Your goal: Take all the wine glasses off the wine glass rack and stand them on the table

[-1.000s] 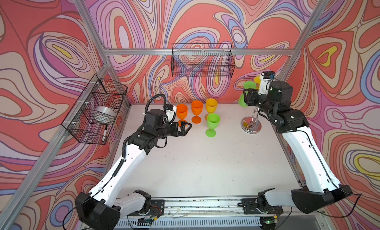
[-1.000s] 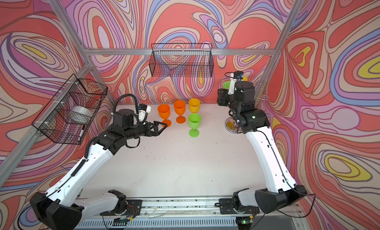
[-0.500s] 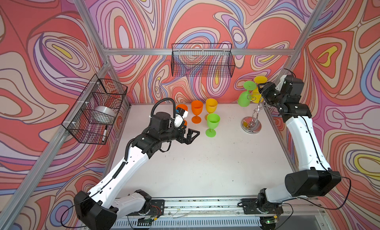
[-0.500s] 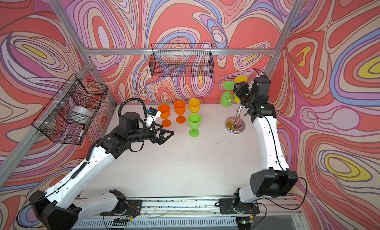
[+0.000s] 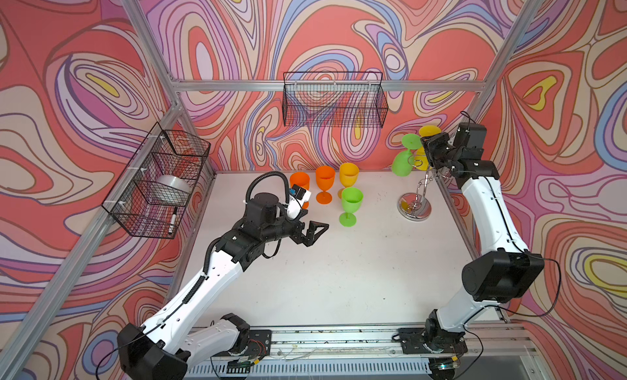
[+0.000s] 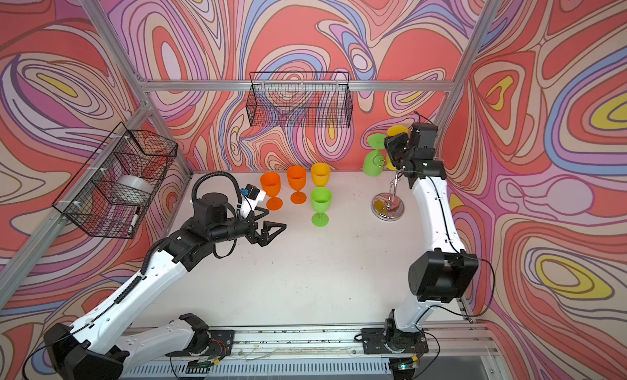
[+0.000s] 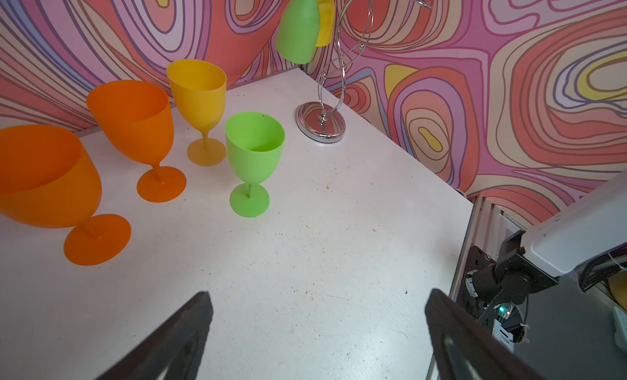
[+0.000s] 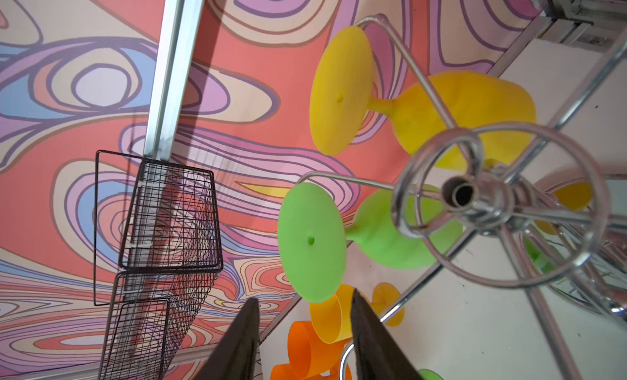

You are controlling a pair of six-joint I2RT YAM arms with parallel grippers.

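Currently: approach to the hanging glass, no grip made

Green wine glass (image 5: 401, 162) hangs upside down from a wire arm of the wine glass rack (image 5: 414, 205), foot uppermost and bowl down. A yellow glass (image 5: 430, 130) hangs from the neighbouring arm, close beside it. Rack stands at the rear right of the table (image 5: 339, 276), base flat.

Right gripper (image 8: 303, 298) is raised to the rack's crown. In its wrist view the jaws stand partly apart with nothing between them, their tips just short of the green foot's rim.

Judgement: the step in hand is the approach, and the green glass looks the likelier target. Next move calls for the jaws to take the stem or foot, then draw it outward along the wire to the arm's open end — not straight down, or the rack may tip.

Four standing glasses (image 5: 351, 200) sit upright mid-rear, well apart from the rack. Left gripper (image 7: 319, 295) hovers wide open above bare table — holding nothing.
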